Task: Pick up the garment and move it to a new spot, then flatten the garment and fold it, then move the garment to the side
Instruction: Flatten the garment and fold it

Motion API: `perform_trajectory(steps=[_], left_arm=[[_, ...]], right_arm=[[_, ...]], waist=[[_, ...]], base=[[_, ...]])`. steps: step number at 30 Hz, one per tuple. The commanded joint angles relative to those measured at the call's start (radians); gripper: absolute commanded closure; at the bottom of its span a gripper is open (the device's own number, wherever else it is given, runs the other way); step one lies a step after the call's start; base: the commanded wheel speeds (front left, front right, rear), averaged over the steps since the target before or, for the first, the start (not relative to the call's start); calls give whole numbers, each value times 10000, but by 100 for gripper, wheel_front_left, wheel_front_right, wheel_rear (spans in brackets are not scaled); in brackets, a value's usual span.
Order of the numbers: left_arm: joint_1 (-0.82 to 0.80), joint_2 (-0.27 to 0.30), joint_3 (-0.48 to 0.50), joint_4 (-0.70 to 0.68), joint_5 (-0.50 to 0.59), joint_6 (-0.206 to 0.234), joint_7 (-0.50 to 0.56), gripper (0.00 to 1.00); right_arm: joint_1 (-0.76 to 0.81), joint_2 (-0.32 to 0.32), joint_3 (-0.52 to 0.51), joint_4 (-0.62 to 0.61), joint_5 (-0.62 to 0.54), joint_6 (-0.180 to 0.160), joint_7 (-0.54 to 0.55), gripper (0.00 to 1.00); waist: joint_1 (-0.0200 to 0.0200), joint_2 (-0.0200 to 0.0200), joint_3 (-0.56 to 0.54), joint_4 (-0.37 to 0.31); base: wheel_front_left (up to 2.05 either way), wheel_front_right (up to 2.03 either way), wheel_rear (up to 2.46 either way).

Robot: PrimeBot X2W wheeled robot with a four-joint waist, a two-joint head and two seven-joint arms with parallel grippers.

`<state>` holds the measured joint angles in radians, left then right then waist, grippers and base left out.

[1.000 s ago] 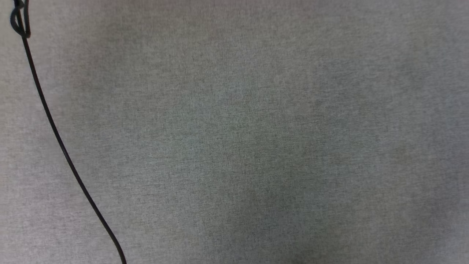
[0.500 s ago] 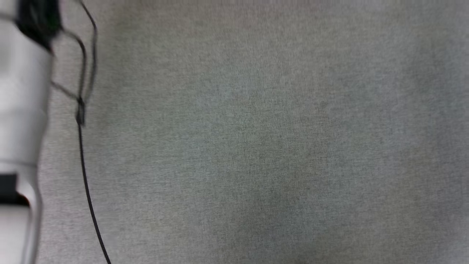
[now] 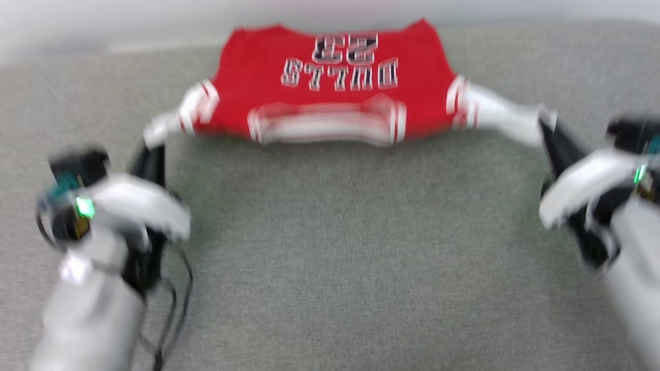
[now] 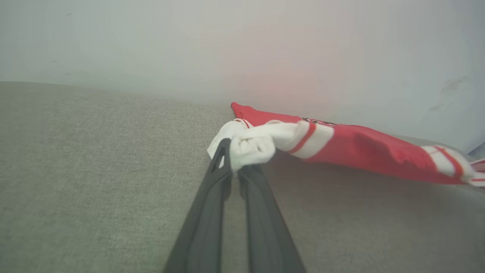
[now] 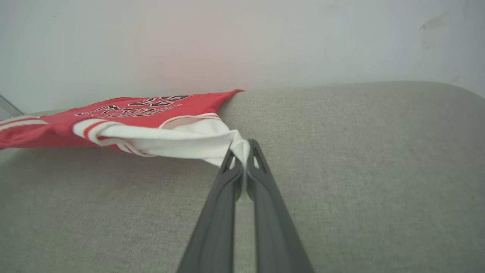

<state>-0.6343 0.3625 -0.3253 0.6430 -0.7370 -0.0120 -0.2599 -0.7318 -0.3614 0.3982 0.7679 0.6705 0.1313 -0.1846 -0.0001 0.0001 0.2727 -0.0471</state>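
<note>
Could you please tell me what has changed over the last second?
The head camera has swung, so the view changed, and both grippers have moved too. It went from bare grey surface to the garment, print up, held out between the left gripper and the right gripper, jaws shut on its white sleeves. The same grey surface lies underneath.

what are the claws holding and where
The shirt: left claw grips the end of one white sleeve, right claw the end of the other.
</note>
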Motion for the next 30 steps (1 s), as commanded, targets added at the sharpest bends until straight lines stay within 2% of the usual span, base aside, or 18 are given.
perform_trajectory(steps=[1,9,17,22,28,29,30], left_arm=[[560,-1,89,-134,15,61,-70,100],[3892,-16,490,-1682,109,615,-73,100],[6813,70,457,-3355,-63,1432,261,100],[8000,290,317,-4422,-53,1900,734,100],[8560,385,-36,-5366,192,2182,1081,100],[8512,357,-110,-5478,248,2209,1098,100],[8437,338,-177,-5595,342,2238,1108,100]], right_arm=[[563,-68,-11,-106,42,-10,-67,100],[3570,141,-450,-1198,203,-10,8,100],[6709,521,-1973,-2720,-260,-13,459,100],[8518,1062,-3148,-3999,-1227,-13,1400,100],[9744,1811,-4119,-5694,-2625,-10,2763,100],[9776,1904,-4219,-5952,-2773,-10,2938,94],[9785,2056,-4257,-6202,-2818,-9,3100,64]], waist=[[1,-1,-751,83],[1,-1,-1831,80],[1,-1,-2479,299],[1,-1,-2698,473],[1,-1,-2702,718],[1,-1,-2666,761],[1,-1,-2632,806]], base=[[0,0,0],[0,0,0],[0,0,0],[0,0,0],[0,0,0],[0,0,0],[0,0,0]])
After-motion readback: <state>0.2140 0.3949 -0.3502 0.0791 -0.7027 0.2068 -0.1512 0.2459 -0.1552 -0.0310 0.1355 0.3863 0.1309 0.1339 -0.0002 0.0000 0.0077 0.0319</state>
